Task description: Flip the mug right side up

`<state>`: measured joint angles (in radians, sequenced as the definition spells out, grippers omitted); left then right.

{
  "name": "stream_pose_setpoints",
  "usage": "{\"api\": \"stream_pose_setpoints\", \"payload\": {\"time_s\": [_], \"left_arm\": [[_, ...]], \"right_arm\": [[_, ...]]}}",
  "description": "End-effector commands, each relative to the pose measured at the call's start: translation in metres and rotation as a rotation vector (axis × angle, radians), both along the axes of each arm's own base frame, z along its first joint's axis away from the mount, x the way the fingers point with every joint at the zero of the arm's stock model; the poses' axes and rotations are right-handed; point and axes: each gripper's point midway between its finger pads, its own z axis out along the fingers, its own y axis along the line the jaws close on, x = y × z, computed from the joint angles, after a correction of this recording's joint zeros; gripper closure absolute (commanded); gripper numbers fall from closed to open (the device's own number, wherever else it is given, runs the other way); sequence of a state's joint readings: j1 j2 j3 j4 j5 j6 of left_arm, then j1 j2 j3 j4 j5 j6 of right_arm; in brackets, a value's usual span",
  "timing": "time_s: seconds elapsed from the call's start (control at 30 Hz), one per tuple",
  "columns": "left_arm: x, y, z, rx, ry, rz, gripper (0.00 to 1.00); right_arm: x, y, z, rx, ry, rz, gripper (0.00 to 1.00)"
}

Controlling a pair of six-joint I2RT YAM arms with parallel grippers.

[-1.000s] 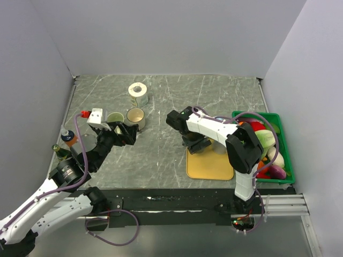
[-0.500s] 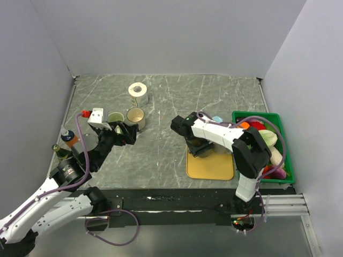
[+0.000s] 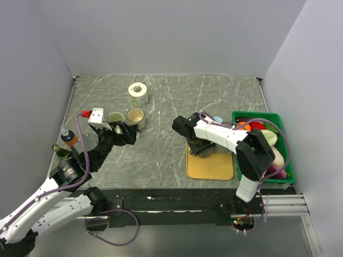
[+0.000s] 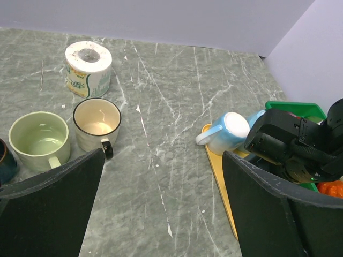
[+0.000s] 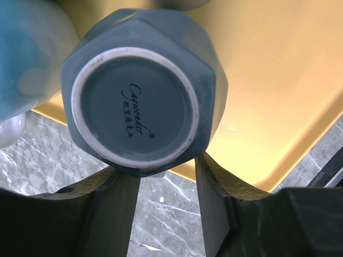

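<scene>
Blue-grey and faceted, the mug [image 5: 142, 104] fills the right wrist view. It stands upside down on a yellow tray [image 5: 268, 80], near the edge where the tray meets the grey marbled tabletop [image 5: 53, 155]. Its upturned base is a white unglazed ring around a blue-grey disc. The disc is printed in black with a cursive word starting "Ca", the rest not clear enough to read, above a row of tiny characters I cannot make out. The 2 right fingers [image 5: 115, 209] stand partly apart with their tips against the mug's near side, 1 on each flank. I cannot tell whether they grip it. A light blue mug [image 5: 27, 53] sits just beside it. In the left wrist view, the left fingers [image 4: 48, 209] are spread wide with nothing between them. Beyond them stand a pale green mug [image 4: 38, 140] and a cream mug [image 4: 96, 123] with a dark rim, both upright. Behind these is a toilet roll [image 4: 88, 67] whose green and yellow label is too small to read. The black right arm [image 4: 284, 142] hides the blue-grey mug here, with a green bin [image 4: 295, 107] behind it. From the top view, the right arm bends down over the tray's far left corner, and the mug is mostly covered beneath it.
</scene>
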<state>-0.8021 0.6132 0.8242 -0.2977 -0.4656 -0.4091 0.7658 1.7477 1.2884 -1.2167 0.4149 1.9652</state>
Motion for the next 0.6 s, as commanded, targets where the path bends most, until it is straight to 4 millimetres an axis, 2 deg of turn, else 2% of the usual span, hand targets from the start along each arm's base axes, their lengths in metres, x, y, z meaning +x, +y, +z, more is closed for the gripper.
{"api": "stream_pose_setpoints", "payload": {"time_s": [0.0,0.3,0.43,0.53,0.57], "left_arm": [[0.0,-0.001,0.009,-0.024,-0.016,0.002,0.04],[0.0,-0.001,0.008,-0.022,-0.013,-0.002,0.04],[0.0,-0.001,0.008,-0.022,-0.013,-0.002,0.04],[0.0,-0.002,0.008,-0.02,-0.013,-0.004,0.04],[0.0,-0.002,0.008,-0.018,-0.013,-0.004,0.04]], "right_arm": [[0.005,-0.004,0.002,-0.04,-0.028,-0.004,0.51],[0.01,-0.002,-0.005,-0.055,-0.021,-0.002,0.53],[0.008,-0.003,-0.006,-0.057,-0.023,-0.008,0.6],[0.009,-0.003,-0.007,-0.056,-0.025,-0.003,0.72],[0.009,-0.003,-0.008,-0.055,-0.021,-0.002,0.83]]}}
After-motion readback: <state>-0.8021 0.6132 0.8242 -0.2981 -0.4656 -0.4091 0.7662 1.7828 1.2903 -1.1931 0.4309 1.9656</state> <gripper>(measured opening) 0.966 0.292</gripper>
